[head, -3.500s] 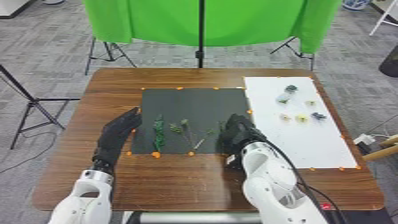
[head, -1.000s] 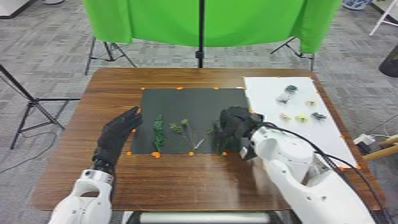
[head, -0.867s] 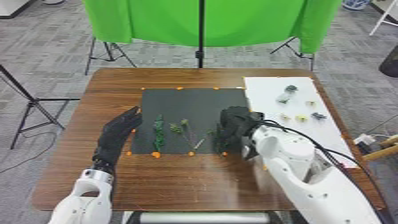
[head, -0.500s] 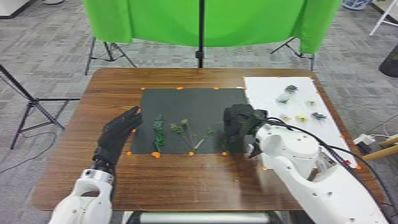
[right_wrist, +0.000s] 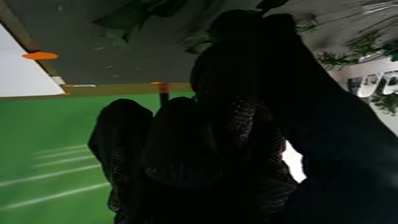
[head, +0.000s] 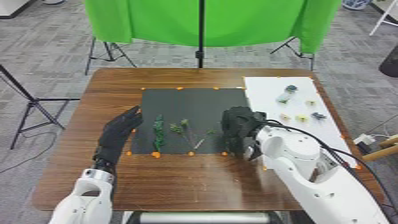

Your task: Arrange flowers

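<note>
In the head view my left hand [head: 124, 121] rests at the dark mat's [head: 191, 95] left edge, its fingers straight. My right hand [head: 237, 122] is low over the mat's right part, hiding what lies beneath. In the right wrist view my right hand [right_wrist: 235, 120] has curled fingers, with finger and thumb tips together at a green leafy sprig [right_wrist: 201, 47]. Dark green leaves [right_wrist: 133, 19] show beyond it. Between the hands lie a long green stem [head: 159, 132], a branching stem [head: 186, 131] and a small sprig [head: 210, 132].
A white sheet [head: 306, 142] right of the mat bears several small flower heads [head: 302, 118] and a pale bloom [head: 284, 98]. Orange markers [head: 156, 155] line the mat on the brown table [head: 178, 182]. A green cloth [head: 160, 25] hangs behind.
My right forearm has swung out to the right, and the right hand has turned and shifted slightly away from the table's near edge. The left arm has kept still.
</note>
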Available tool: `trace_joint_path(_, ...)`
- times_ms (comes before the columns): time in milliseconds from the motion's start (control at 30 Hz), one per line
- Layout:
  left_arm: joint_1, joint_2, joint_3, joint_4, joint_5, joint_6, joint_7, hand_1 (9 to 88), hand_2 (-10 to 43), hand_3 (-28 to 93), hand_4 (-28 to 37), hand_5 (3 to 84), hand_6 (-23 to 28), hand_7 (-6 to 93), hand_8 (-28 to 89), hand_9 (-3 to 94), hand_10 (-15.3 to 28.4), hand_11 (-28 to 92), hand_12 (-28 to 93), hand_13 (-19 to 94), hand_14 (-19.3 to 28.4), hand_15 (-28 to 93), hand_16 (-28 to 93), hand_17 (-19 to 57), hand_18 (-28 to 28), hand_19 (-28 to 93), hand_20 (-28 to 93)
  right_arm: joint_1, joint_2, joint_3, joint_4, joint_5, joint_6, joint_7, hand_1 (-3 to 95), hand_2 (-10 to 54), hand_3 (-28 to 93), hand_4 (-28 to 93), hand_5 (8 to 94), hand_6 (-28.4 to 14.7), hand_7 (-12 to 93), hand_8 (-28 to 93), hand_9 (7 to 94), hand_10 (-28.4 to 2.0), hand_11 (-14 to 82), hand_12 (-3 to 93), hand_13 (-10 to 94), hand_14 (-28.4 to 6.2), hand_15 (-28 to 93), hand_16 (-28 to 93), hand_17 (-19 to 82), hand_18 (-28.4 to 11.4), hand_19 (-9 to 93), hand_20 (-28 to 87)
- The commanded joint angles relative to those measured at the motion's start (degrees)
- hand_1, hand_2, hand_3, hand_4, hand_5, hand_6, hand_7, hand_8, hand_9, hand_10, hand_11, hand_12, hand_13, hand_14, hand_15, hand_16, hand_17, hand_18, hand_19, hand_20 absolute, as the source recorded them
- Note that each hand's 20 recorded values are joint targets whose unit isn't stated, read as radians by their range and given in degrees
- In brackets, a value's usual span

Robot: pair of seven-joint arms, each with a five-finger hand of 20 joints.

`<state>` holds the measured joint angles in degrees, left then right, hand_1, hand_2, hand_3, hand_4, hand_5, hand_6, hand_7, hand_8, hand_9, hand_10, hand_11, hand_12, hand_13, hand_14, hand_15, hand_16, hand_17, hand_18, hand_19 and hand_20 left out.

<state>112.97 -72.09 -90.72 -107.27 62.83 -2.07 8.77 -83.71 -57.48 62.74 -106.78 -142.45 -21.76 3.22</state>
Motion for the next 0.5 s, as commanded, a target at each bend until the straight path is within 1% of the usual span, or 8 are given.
trace_joint_path(33, 1.19, -1.50, 1.01, 1.47, 0.21, -0.48, -0.15, 20.7, -6.9, 67, -20.1, 42.2, 3.2, 5.6, -5, 41.4, 10.7, 8, 16, 31, 14.5, 8, 4, 2.6, 11.4, 1, 17, -0.37, 0.06, 0.49, -0.71, 1.52, -1.35, -0.10, 49.5, -3.0, 61, -12, 76.5, 0.1, 20, 14, 85.3, -10.6, 52.1, 26.8, 85, -5.9, 73, 35, 62, -15.3, 93, 67)
trace_joint_path(100, 1.23, -1.51, 1.02, 1.47, 0.19, -0.40, -0.10, 20.7, -7.0, 67, -20.0, 42.2, 3.2, 5.6, -5, 41.4, 10.6, 8, 16, 31, 14.6, 8, 4, 2.6, 11.4, 1, 17, -0.47, 0.11, 0.44, -0.74, 2.27, -0.87, 0.23, 44.2, 1.0, 62, -13, 76.4, 0.0, 19, 13, 85.4, -10.8, 51.7, 26.9, 85, -6.3, 73, 35, 62, -15.6, 93, 67)
trace_joint_path(167, 1.23, -1.50, 1.03, 1.46, 0.17, -0.40, -0.13, 20.7, -6.9, 67, -20.1, 42.2, 3.2, 5.6, -5, 41.4, 10.6, 8, 16, 31, 14.5, 8, 4, 2.6, 11.4, 1, 17, -0.51, 0.03, 0.67, -0.92, 3.06, -1.68, 0.61, 39.5, 4.3, 64, -13, 76.4, 0.1, 19, 10, 85.6, -11.2, 51.1, 26.9, 85, -6.7, 73, 35, 61, -15.9, 93, 67)
trace_joint_path(267, 1.47, -1.61, 0.94, 1.35, 0.17, -0.29, -0.04, 20.7, -6.9, 67, -20.2, 42.3, 3.2, 5.7, -5, 41.4, 10.6, 8, 16, 31, 14.6, 8, 4, 2.6, 11.5, 1, 17, -0.60, -0.12, 0.74, -0.73, 3.16, -2.01, 0.59, 33.7, 8.8, 67, -13, 76.6, 0.7, 19, -2, 85.8, -11.7, 50.3, 27.0, 85, -7.1, 73, 35, 61, -16.4, 93, 67)
trace_joint_path(300, 1.27, -1.58, 1.00, 1.47, 0.19, -0.42, -0.08, 20.7, -6.9, 67, -20.2, 42.4, 3.2, 5.7, -5, 41.4, 10.6, 8, 16, 31, 14.6, 8, 4, 2.6, 11.5, 1, 17, -0.80, -0.05, 0.85, -0.78, 3.07, -2.03, 0.68, 32.5, 9.6, 67, -13, 76.7, 0.8, 19, -5, 85.9, -11.8, 50.2, 27.1, 85, -7.2, 73, 35, 61, -16.6, 93, 67)
trace_joint_path(333, 1.45, -1.63, 0.98, 1.35, 0.17, -0.28, -0.09, 20.7, -6.9, 67, -20.1, 42.4, 3.2, 5.8, -5, 41.4, 10.6, 8, 16, 31, 14.6, 8, 4, 2.6, 11.5, 1, 17, -0.84, -0.13, 0.94, -0.67, 3.06, -2.33, 0.42, 31.8, 10.0, 68, -12, 76.4, 0.8, 19, -7, 85.9, -11.9, 50.0, 27.1, 84, -7.4, 73, 35, 61, -16.8, 93, 67)
trace_joint_path(400, 1.19, -1.58, 1.00, 1.48, 0.20, -0.43, -0.19, 20.8, -6.8, 67, -20.2, 42.3, 3.2, 5.8, -5, 41.4, 10.6, 8, 16, 31, 14.6, 8, 4, 2.6, 11.5, 1, 17, -0.95, -0.02, 1.03, -0.66, 2.57, -2.56, 0.26, 31.9, 9.4, 67, -12, 75.7, 0.8, 19, -6, 85.9, -12.0, 49.9, 27.2, 84, -7.7, 73, 35, 61, -16.9, 93, 67)
trace_joint_path(500, 1.28, -1.50, 0.97, 1.45, 0.26, -0.29, -0.15, 20.8, -6.8, 67, -20.1, 42.3, 3.2, 5.8, -5, 41.4, 10.6, 8, 16, 31, 14.5, 8, 4, 2.6, 11.5, 1, 17, -0.94, 0.13, 0.81, -0.65, 1.49, -2.43, -0.10, 38.9, 2.6, 64, -12, 74.8, 0.4, 18, 7, 85.5, -11.9, 50.0, 27.4, 84, -7.6, 73, 35, 61, -16.7, 93, 66)
